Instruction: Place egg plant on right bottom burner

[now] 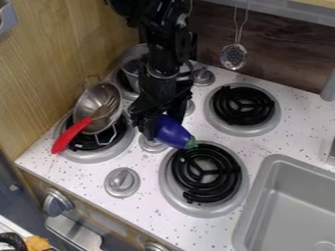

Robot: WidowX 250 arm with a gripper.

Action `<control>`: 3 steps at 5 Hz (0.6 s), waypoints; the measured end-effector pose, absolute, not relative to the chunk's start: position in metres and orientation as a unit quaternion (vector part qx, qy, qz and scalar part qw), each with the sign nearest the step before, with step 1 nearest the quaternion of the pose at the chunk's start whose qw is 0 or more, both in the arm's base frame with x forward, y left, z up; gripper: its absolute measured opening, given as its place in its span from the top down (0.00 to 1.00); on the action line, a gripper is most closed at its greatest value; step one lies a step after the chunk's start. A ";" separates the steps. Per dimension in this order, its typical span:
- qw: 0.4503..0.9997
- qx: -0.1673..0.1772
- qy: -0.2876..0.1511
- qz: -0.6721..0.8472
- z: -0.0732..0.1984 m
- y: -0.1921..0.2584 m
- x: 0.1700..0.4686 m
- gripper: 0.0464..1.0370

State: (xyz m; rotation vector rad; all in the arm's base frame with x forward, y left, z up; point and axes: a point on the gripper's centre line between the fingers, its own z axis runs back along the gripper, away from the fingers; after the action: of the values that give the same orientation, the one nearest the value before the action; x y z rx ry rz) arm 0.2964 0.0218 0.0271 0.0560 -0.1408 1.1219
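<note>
I am clasping the purple toy eggplant (173, 133) in my gripper (154, 126) mid-frame, by the upper rim of the lower-centre coil burner (206, 172). Speckled white countertop (298, 128) is spreading beneath, wood-grain panelling (49, 54) standing at left, a grey sink (289, 208) sitting lower right.

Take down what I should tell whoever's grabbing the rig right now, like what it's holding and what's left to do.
Gripper: closed on the eggplant, holding it by its thick end, green end toward the lower right.
Where: the eggplant's green end overlaps the upper-left edge of the bottom right burner in the view; its height above the stove is hard to judge.
Done: eggplant grasped.
Left: bring it over that burner's coil, set it down, release, back away.
</note>
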 end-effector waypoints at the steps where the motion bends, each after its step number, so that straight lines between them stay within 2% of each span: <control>1: 0.877 0.009 -0.061 0.476 0.017 0.006 0.288 0.27; 3: 0.907 -0.034 -0.056 0.416 -0.004 -0.034 0.284 0.27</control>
State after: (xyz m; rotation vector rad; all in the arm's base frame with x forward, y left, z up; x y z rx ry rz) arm 0.2843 -0.0345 -0.0040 -0.0698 -0.1150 0.8596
